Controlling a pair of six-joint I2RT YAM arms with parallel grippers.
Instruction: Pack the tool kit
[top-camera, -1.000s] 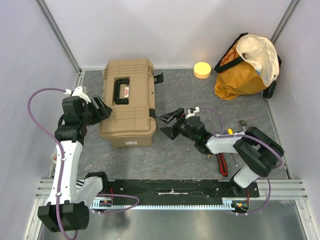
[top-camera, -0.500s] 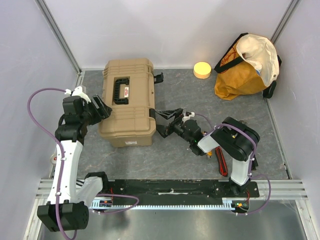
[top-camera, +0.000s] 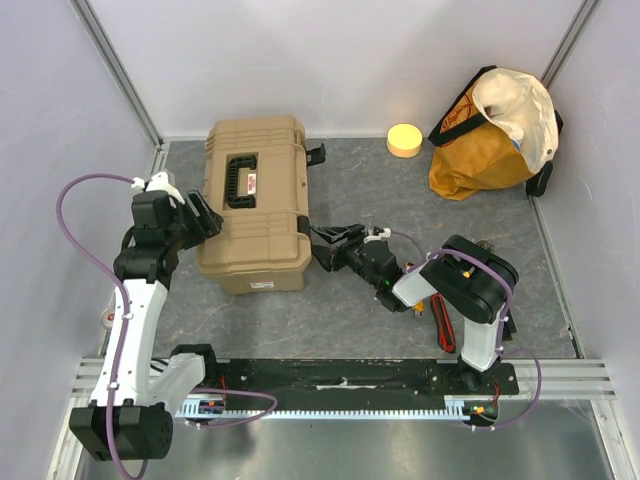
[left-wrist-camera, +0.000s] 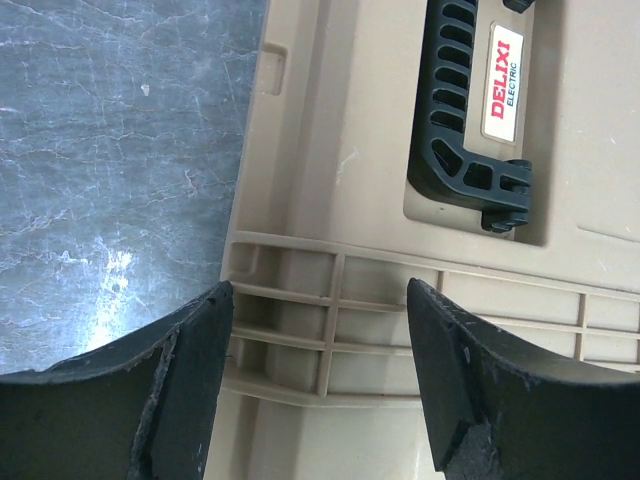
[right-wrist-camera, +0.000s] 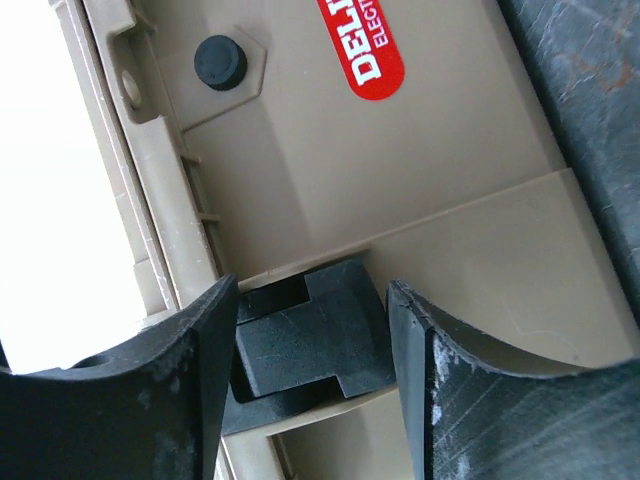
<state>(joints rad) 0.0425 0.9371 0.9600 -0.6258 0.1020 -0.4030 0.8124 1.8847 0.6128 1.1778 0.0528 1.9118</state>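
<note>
Tool kit (top-camera: 255, 205) lies closed on the table's far left part, black handle (left-wrist-camera: 465, 120) and red-white label (left-wrist-camera: 503, 72) facing up. The left gripper's (left-wrist-camera: 320, 300) fingers stand apart above the ribbed left rim of the lid, holding nothing. Its wrist points right, and the white arm rises steeply from the near left corner. The right gripper's (right-wrist-camera: 312, 290) fingers straddle a black latch (right-wrist-camera: 305, 340) on the kit's right side. The gap looks no wider than the latch, and whether they pinch it cannot be told. That forearm runs low and leftward, its elbow folded high above the base near the near edge.
</note>
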